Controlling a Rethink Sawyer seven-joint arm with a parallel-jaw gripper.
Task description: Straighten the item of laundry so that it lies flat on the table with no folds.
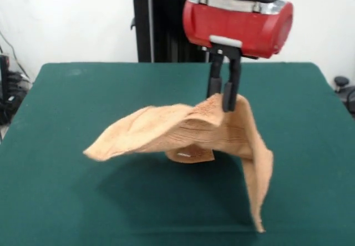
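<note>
— One table [66,201], green, fills most of the frame. What's over it?

— Arm [238,26], red and black, comes down from above near the far side. Below it the towel [183,129], peach, is lifted off the table, pinched at its top.

— Shape of the towel?

— Draped like a tent: one flap spreads left, one hangs down at right, lowest corner near the cloth. Folds throughout.

— Gripper [226,99]?

— Black fingers close together, clamped on the towel's peak.

Table [66,201] bare all round, only hanging towel [183,129] obstructs — seemingly airborne
</note>
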